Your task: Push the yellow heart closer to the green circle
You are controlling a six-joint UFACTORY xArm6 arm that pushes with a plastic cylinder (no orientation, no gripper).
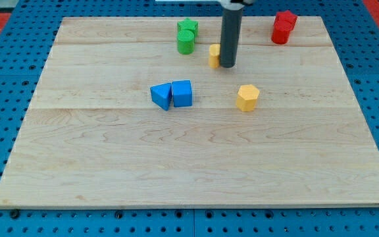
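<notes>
My tip [227,65], a bare dark rod holding nothing, touches the yellow heart block [214,55] at upper centre, just right of the green circle block [185,42].

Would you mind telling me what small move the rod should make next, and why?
Probably a short push toward the view's left. My tip sits against the right side of the yellow heart, and the green circle lies to the left and slightly up, with bare board between them, just below the green star.
</notes>
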